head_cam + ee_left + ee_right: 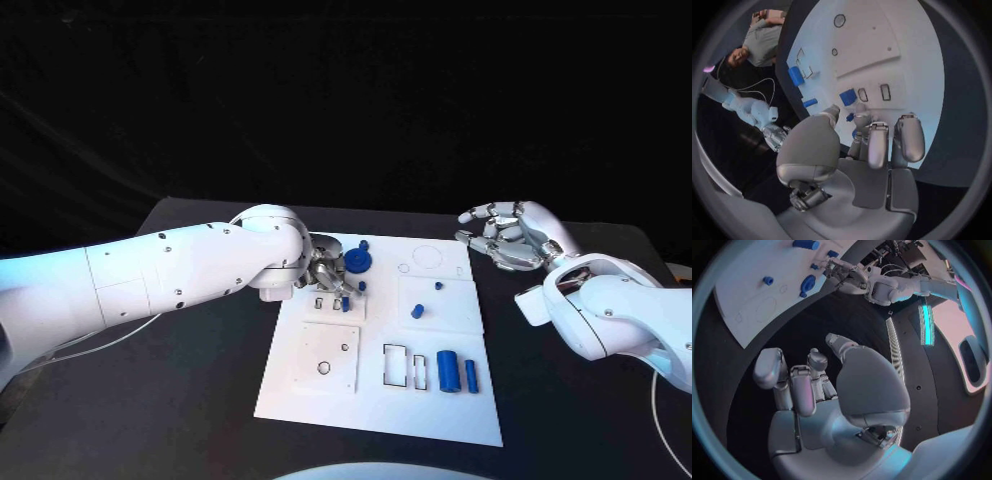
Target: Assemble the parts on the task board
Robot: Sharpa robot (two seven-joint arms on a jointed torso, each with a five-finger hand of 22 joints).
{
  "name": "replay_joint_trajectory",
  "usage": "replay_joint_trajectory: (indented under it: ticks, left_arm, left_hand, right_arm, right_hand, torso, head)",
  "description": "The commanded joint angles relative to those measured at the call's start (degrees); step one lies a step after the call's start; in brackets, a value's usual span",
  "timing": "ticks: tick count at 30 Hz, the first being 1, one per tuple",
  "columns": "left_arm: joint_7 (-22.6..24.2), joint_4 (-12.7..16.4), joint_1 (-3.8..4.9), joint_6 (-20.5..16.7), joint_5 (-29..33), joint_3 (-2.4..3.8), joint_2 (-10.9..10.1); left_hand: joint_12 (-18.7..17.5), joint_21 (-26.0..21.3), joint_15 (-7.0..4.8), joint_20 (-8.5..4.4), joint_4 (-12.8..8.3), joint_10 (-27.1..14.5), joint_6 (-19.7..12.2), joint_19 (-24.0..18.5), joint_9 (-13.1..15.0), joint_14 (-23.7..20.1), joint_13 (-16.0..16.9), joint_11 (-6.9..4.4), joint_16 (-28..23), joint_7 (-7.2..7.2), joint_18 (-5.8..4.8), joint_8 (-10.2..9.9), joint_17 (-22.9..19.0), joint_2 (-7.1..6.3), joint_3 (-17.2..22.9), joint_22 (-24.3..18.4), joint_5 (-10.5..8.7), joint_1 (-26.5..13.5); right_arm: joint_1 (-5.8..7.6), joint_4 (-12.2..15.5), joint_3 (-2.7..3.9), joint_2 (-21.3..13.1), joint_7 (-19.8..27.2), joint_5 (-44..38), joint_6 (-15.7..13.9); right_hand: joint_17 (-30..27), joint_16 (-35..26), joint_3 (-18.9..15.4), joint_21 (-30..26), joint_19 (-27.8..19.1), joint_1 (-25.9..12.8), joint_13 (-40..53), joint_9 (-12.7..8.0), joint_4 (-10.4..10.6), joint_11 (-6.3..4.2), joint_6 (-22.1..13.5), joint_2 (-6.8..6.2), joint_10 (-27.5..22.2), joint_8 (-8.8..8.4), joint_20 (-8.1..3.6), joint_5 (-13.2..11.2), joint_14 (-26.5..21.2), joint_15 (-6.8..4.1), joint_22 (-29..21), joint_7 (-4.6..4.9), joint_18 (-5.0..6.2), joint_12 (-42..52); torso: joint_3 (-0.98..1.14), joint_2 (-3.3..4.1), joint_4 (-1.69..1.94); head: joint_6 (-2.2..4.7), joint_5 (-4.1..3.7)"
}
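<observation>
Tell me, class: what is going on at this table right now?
A two-armed robot is assembling small blue parts on a white task board. Its left hand is down over the board's far left area, fingers working among small blue pieces there; whether it actually grips one cannot be told. Its right hand hovers off the board's right side, fingers apart and empty. Two blue cylinders lie near the board's front edge, and a small blue peg stands near the middle.

Small blue plastic parts (449,371) are showing against the flat white task board (378,412), itself lying on a black table (173,410); silver hands (509,235) are gleaming.
</observation>
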Motion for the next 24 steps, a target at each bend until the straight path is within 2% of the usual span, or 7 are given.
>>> replay_joint_trajectory:
  ticks: [1, 15, 21, 24]
  left_arm:
    - [-0.30, 0.05, 0.09, 2.28, -0.51, 0.00, 0.15]
    - [-0.40, 0.26, 0.07, 3.69, -0.46, -0.02, 0.12]
    - [-0.42, 0.29, 0.07, 3.57, -0.25, -0.02, 0.18]
    - [-0.41, 0.30, 0.06, 3.26, -0.18, -0.02, 0.17]
  left_hand:
    - [0.25, 0.34, -0.07, 0.04, -0.02, 0.46, 0.28, 0.46, 0.10, 3.54, 0.08, -0.04, 0.32, -0.01, -0.33, 0.31, 7.66, 0.26, -0.34, 0.15, -0.04, -0.10]
    - [0.33, 0.46, -0.29, -0.10, -0.09, 0.44, 0.57, 0.47, 0.50, 3.56, 0.11, -0.29, 0.30, -0.29, -0.35, 0.60, 7.67, 0.93, 0.56, 0.34, 0.00, 1.19]
    - [0.33, 0.54, -0.44, -0.25, -0.17, 0.33, 0.30, 0.38, 0.81, 3.59, 0.14, -0.44, 0.28, -0.39, -0.35, 0.41, 7.72, 1.03, 3.19, 0.44, 0.00, 4.32]
    - [0.33, 0.55, -0.45, -0.28, -0.11, 0.31, 0.31, 0.36, 0.88, 3.60, 0.16, -0.45, 0.27, -0.40, -0.35, 0.31, 7.73, 0.94, 4.28, 0.47, 0.00, 5.04]
  right_arm:
    - [-0.03, 0.12, 0.01, 0.00, -0.18, 0.08, -0.14]
    - [-0.21, -0.23, -0.01, 0.22, -0.67, 0.09, 0.02]
    - [-0.34, -0.33, -0.01, 0.34, -0.74, 0.20, 0.13]
    - [-0.45, -0.45, -0.01, 0.49, -0.71, 0.32, 0.12]
  right_hand:
    - [0.88, -0.38, 0.19, -0.32, -0.20, -0.17, -0.05, -0.10, 0.09, 0.13, -0.51, -0.55, -0.45, 0.30, -0.01, -0.24, 1.76, -0.17, -0.05, -0.02, 0.63, -0.20]
    - [0.79, -0.44, 0.21, -0.49, -0.30, -0.18, -0.09, -0.10, 0.12, 0.13, -0.52, -0.54, -0.45, 0.33, 0.00, -0.29, 1.72, -0.17, -0.16, -0.02, 0.66, -0.23]
    - [0.73, -0.49, 0.24, -0.65, -0.39, -0.21, -0.14, -0.10, 0.19, 0.13, -0.52, -0.49, -0.44, 0.39, 0.00, -0.31, 1.70, -0.17, -0.27, -0.02, 0.69, -0.25]
    - [0.73, -0.49, 0.24, -0.65, -0.39, -0.21, -0.14, -0.10, 0.19, 0.13, -0.52, -0.49, -0.44, 0.39, 0.00, -0.31, 1.70, -0.17, -0.27, -0.02, 0.69, -0.25]
  torso:
    - [0.02, -0.04, 0.05]
    - [-0.01, -0.07, 0.02]
    - [-0.03, -0.04, 0.07]
    - [0.03, -0.03, 0.05]
  head:
    - [-0.14, -0.03]
    - [-0.19, -0.04]
    - [-0.19, -0.22]
    - [-0.24, -0.21]
